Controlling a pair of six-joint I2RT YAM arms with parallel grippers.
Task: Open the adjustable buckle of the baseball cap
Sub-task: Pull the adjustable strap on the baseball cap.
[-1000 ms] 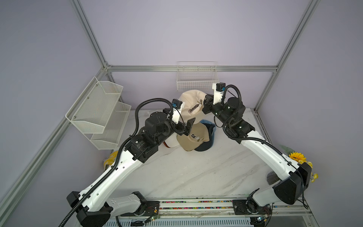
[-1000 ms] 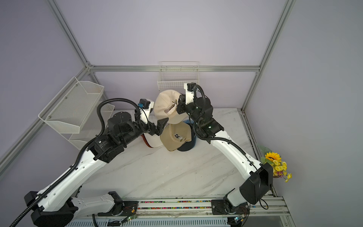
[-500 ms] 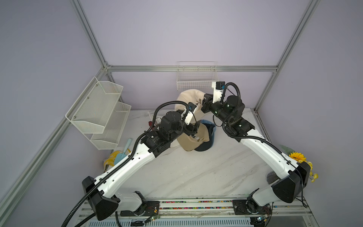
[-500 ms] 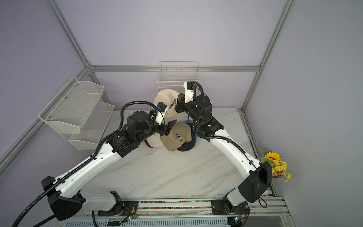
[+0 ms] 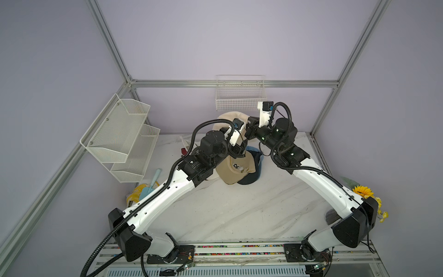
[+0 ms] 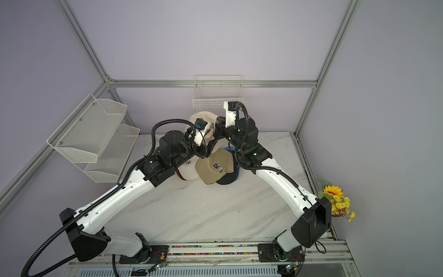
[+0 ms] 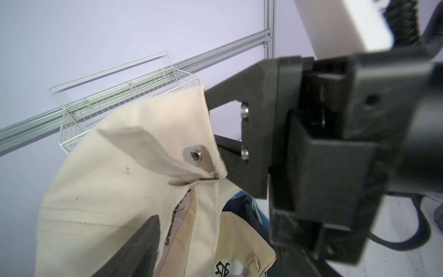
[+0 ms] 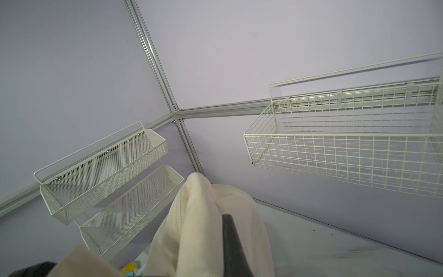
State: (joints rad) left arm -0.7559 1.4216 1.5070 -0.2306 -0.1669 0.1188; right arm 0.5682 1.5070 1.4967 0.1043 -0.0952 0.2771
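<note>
A cream baseball cap hangs in the air at the back, with my right gripper shut on its rear edge. In the left wrist view its metal buckle sits just below the strap end with a grommet, close to the right gripper's black fingers. My left gripper is right under and in front of the cap, jaws apart, with hanging cap cloth between them. Both of its fingers show. In the right wrist view a dark finger presses into cream cloth.
On the table below lie a tan cap with a black logo, a navy cap and a white cap. A wire basket hangs on the back wall, mesh shelves on the left. Sunflowers stand at the right.
My left arm has swung in from the left and up to the held cap, and its jaws have narrowed somewhat. The right arm and the cap have stayed almost still.
</note>
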